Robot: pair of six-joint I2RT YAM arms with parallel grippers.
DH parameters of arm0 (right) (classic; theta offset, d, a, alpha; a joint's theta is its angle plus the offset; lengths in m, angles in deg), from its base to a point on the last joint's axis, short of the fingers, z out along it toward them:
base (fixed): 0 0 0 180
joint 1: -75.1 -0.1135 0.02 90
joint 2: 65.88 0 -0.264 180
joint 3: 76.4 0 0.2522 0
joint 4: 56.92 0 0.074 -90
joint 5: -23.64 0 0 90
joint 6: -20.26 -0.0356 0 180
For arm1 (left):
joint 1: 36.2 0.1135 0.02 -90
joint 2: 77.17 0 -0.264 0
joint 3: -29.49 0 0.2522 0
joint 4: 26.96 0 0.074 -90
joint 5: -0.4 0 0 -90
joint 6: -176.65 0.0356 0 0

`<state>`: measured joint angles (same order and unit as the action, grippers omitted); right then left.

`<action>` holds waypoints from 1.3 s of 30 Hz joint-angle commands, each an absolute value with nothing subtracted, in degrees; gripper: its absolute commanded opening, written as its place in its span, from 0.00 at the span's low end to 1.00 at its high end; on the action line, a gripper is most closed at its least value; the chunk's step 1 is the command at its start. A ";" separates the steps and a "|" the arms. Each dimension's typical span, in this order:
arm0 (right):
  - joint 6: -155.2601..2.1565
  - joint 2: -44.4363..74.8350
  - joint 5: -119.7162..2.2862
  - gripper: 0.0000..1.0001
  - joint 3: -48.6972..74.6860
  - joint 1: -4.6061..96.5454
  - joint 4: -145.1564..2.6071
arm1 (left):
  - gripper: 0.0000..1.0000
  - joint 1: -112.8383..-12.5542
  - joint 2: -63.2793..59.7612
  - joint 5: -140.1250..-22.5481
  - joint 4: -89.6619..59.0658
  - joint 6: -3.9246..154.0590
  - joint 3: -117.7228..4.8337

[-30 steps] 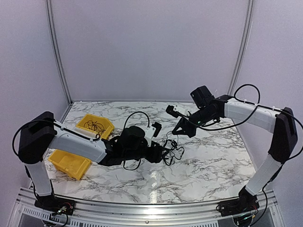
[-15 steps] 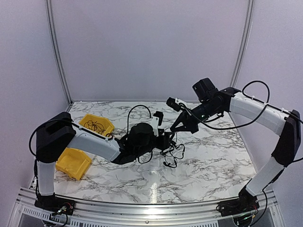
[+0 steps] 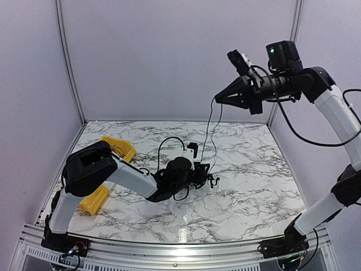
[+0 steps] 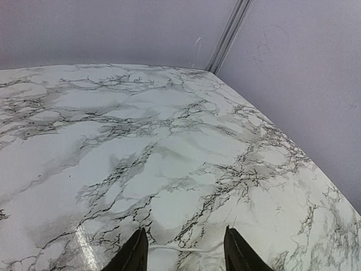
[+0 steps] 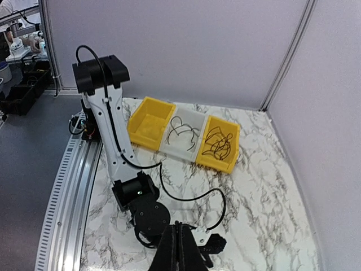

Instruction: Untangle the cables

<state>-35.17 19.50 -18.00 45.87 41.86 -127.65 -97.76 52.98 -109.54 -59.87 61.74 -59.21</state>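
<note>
Along the left edge of the counter [image 3: 254, 192] stand three bins in a row. The right wrist view shows a bare yellow bin [image 5: 148, 121], a white bin [image 5: 189, 113] holding a few black loops, and a second yellow bin [image 5: 230, 127] holding a darker tangle. From above, the left arm [image 3: 127, 175] lies across this row and hides the white bin. The left gripper [image 3: 204, 169] sits low at mid-counter, its fingers [image 4: 135, 255] spread with a thin pale strand running across between them. The clump of cables [image 3: 210, 179] lies right at its tip; whether it holds any wire is unclear. Two thin strands rise from the clump, somewhat slack, up to the right gripper [image 3: 217, 99]. That gripper is held high above the counter and clenched on the strands' upper ends.
</note>
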 commanded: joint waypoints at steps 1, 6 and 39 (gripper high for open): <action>-37.28 16.91 -18.12 0.00 54.18 41.41 -124.65 | 0.47 -97.63 55.71 -109.48 -60.66 59.89 -59.69; -39.03 16.34 -16.45 0.00 58.68 44.36 -122.66 | 0.47 -97.63 56.65 -109.81 -60.58 59.77 -59.22; -37.83 10.38 -23.97 0.00 11.68 45.20 -103.04 | 0.67 -97.54 7.37 -107.20 -34.89 79.71 -34.06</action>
